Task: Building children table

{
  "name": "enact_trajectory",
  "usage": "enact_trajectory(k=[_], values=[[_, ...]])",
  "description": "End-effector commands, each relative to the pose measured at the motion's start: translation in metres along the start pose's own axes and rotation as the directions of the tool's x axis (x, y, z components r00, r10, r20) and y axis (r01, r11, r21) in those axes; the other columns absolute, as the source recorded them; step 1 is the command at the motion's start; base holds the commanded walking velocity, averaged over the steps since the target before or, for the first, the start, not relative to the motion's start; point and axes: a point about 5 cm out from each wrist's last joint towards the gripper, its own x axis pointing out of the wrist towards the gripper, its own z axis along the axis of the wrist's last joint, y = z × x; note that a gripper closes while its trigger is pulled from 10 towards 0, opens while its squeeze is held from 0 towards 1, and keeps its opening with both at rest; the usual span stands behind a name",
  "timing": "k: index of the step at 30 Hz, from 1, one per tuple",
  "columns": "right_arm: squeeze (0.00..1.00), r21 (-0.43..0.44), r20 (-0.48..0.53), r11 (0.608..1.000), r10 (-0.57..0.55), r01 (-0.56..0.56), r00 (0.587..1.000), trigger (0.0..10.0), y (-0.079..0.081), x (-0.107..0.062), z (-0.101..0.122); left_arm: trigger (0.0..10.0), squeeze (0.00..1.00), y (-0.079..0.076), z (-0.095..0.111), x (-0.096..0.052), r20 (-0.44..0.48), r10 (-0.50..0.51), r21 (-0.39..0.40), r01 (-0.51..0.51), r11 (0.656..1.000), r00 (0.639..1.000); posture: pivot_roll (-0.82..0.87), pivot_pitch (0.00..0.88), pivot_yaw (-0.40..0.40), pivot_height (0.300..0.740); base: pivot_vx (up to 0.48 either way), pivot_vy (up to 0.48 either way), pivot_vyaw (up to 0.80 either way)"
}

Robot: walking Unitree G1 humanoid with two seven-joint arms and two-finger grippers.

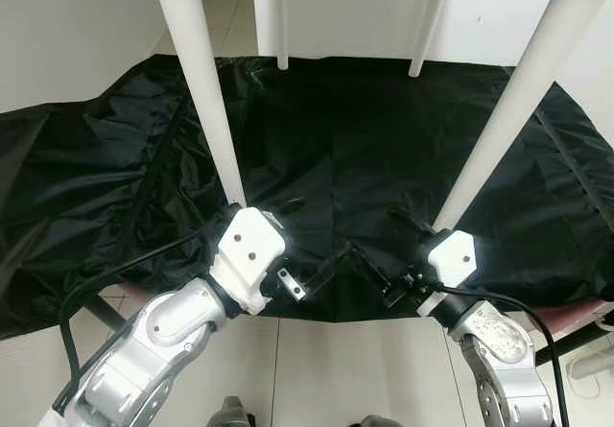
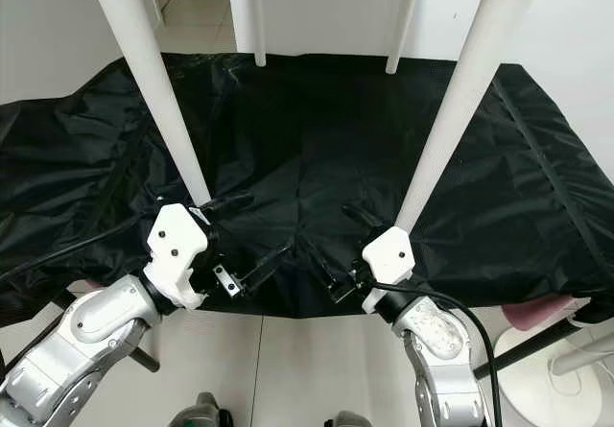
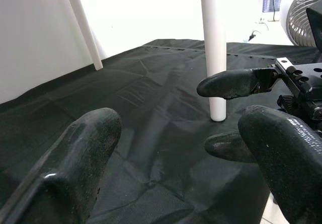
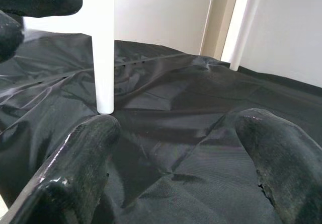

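White table legs (image 1: 206, 91) stand just beyond both wide-open claws, left claw (image 1: 305, 247) and right claw (image 1: 376, 252).

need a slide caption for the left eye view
Both grippers, left and right, open over a black cloth, with four white table legs standing on it.

- Both arms were silver metal, ending in chunky white wrist blocks with small dark screws.
- Left gripper (image 1: 312, 240) and right gripper (image 1: 376, 249) had long black fingers.
- Black cables looped off both forearms.
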Motion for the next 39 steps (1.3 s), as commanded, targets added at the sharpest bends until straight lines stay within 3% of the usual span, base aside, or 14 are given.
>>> enact_trajectory(k=[1,39], values=[[0.00,0.011,0.023,0.997,-0.071,0.070,0.997,10.0,-0.0031,0.0018,0.0031,10.0,0.00,0.0008,0.0054,0.0022,0.031,0.031,0.014,-0.031,0.999,0.999,0.02,0.111,0.015,0.740,0.000,0.000,0.00],[0.00,0.011,0.023,0.997,-0.071,0.070,0.997,10.0,-0.0031,0.0018,0.0031,10.0,0.00,0.0008,0.0054,0.0022,0.031,0.031,0.014,-0.031,0.999,0.999,0.02,0.111,0.015,0.740,0.000,0.000,0.00]])
